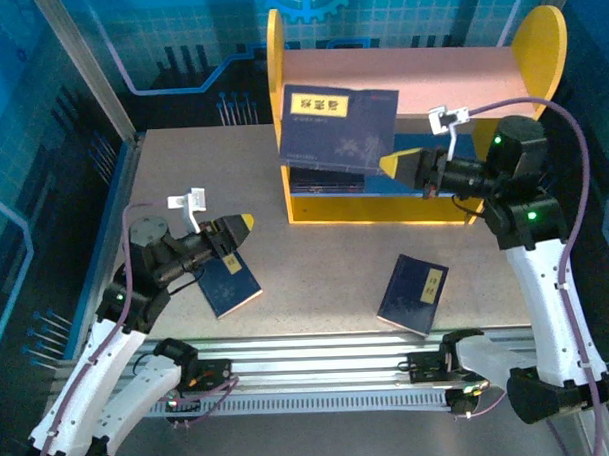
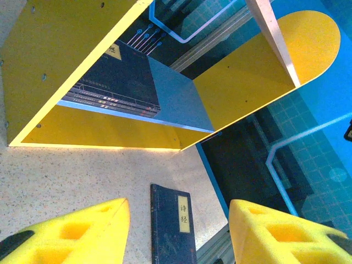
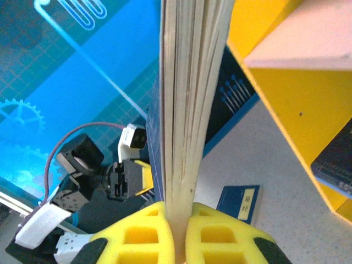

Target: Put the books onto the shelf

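1. A book is held clamped in the right jaws at upper centre, before the shelf.
2. The left jaws are parted and empty at lower left, by a second book.
3. A third book is laid flat on the surface, lower centre.

You see bright, even light from above in all 3 views. Shadows on the table are soft; the shelf has a dim lower tier. Yellow fingers near each wrist lens look slightly blurred.

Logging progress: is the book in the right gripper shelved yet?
Not shelved: the right gripper pinches the book in the air, in front of the shelf.
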`<state>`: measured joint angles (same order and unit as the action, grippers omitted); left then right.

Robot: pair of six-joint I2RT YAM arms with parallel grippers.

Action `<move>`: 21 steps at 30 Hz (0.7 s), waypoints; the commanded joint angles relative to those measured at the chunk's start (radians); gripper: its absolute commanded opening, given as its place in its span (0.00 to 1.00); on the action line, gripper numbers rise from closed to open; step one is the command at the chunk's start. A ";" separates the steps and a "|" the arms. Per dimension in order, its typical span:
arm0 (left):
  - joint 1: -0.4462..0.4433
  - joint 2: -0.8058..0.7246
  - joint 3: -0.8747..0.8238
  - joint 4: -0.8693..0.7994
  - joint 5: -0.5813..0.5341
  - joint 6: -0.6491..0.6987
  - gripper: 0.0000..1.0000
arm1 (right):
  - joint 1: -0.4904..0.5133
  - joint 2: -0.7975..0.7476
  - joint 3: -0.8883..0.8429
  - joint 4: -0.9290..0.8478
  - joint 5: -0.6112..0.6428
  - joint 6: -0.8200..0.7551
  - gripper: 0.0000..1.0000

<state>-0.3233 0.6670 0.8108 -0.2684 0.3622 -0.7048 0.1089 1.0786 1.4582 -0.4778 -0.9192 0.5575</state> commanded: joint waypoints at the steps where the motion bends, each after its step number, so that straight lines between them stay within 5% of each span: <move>1: 0.010 -0.017 0.019 -0.019 -0.005 0.018 0.51 | -0.062 0.051 0.052 0.038 -0.089 0.020 0.07; 21: 0.021 -0.017 -0.007 -0.012 0.006 0.013 0.51 | -0.085 0.356 0.291 0.002 -0.053 -0.030 0.08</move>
<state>-0.3126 0.6590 0.8104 -0.2848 0.3626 -0.7048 0.0322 1.4178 1.7042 -0.4656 -0.9695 0.5533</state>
